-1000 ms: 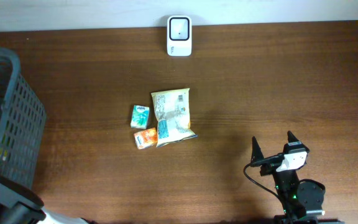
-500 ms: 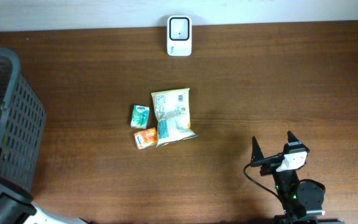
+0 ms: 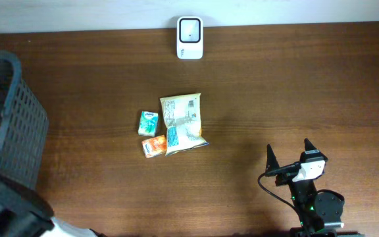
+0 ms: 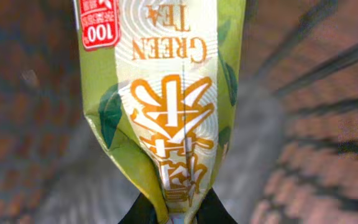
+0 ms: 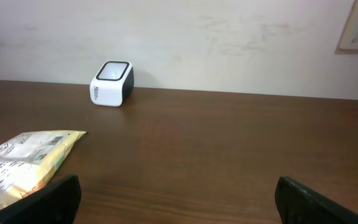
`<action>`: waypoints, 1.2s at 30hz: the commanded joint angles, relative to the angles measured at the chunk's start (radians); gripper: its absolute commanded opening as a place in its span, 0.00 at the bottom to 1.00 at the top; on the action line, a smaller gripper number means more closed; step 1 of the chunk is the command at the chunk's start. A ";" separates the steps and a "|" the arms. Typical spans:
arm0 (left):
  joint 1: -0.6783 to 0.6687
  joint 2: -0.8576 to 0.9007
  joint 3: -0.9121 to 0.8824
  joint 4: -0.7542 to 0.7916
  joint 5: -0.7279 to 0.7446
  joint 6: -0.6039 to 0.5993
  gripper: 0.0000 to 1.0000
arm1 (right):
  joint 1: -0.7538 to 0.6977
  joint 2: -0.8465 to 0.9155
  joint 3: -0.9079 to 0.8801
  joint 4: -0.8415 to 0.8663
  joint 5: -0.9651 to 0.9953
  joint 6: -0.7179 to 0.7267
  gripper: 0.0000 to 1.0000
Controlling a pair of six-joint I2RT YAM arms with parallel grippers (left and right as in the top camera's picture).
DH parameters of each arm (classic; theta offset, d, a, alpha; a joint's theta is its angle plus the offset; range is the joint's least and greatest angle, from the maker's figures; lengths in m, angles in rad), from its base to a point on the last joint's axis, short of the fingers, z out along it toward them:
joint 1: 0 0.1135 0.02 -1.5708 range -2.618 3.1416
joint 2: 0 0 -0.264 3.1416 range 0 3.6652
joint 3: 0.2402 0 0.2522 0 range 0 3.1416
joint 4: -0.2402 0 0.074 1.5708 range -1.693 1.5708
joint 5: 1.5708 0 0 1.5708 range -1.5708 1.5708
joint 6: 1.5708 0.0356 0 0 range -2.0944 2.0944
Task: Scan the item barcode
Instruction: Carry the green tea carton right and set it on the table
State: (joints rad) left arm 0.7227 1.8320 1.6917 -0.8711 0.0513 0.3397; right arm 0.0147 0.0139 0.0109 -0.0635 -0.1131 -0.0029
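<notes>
Found left pincer [image 4: 178,214] closed on the bottom crimp of the green tea packet [image 4: 166,93], dark tips pressed in from both sides; closed down from wide within the last second. Recorded glossy yellow-green film, creased toward the pinch, with leaf print, orange characters and a red badge at top. Located packet inside the basket [image 4: 328,68], dark lattice wall blurred behind it. Noted in overhead, against a second earlier: left arm bulk shifted at lower left corner, green smear new at the basket's left edge. Found right pincer [image 5: 182,202] fully spread, nothing between the tips, unmoved. Logged farther out on the brown wood-grain counter [image 3: 295,85], unchanged: crinkled flat snack bag [image 3: 183,123], small teal pack [image 3: 149,122] and orange pack [image 3: 153,145] just beside it. Logged white rounded scanner [image 3: 189,29], dark window on top, at the far edge.
</notes>
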 commanded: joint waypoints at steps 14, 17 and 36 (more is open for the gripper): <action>-0.878 -0.245 0.055 -0.174 0.025 -0.306 0.00 | 0.006 -0.006 -0.005 -0.005 0.002 0.003 0.99; -1.024 -0.064 0.055 -0.130 0.090 -0.349 0.00 | 0.006 -0.006 -0.005 -0.005 0.002 0.003 0.99; -1.370 0.346 0.056 0.066 0.353 -0.845 0.99 | 0.006 -0.006 -0.005 -0.005 0.002 0.003 0.99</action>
State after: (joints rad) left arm -0.6460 2.2013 1.7332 -0.8055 0.3672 -0.5148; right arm 0.0147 0.0139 0.0109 -0.0639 -0.1131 -0.0025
